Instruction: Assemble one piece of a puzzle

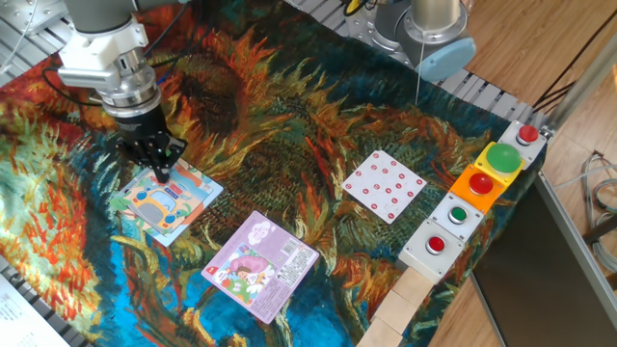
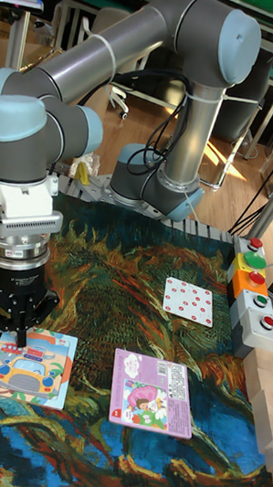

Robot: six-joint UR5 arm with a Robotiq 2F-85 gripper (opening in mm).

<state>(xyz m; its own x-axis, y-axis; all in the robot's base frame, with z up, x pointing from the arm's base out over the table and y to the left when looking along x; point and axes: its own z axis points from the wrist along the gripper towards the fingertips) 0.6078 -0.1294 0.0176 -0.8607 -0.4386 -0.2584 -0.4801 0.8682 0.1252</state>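
Cardboard puzzle looks thin, stiff and light; pieces likely lift best by their edges. Gripper fingers sit pinched narrow at its top edge; a held piece can't be made out.

purple puzzle beside the puzzle, white card well apart

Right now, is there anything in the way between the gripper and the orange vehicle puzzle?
Nothing visible is. The gripper is directly over the far edge of the puzzle, fingertips at or just above the board. The purple puzzle and the dotted card lie off to the side.
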